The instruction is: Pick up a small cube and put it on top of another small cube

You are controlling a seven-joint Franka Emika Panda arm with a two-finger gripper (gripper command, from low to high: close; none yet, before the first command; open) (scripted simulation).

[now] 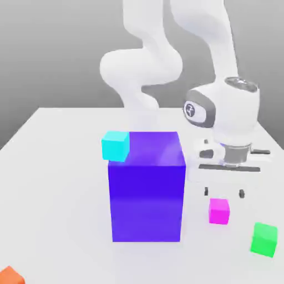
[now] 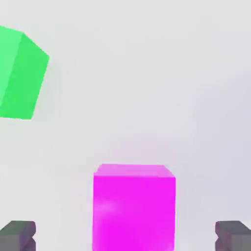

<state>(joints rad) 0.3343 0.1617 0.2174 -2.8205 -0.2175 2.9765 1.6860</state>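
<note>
Tool fingers wide apart, hovering just above the small magenta-pink cube at the lower right of the exterior view, and there's the green cube on the tabletop nearby, nearer the exterior view's bottom right corner!

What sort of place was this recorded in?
Probably a simulated robotics test scene: a white robot arm over a bare pale tabletop, plain coloured cubes such as the magenta one, and a blank grey backdrop.
</note>
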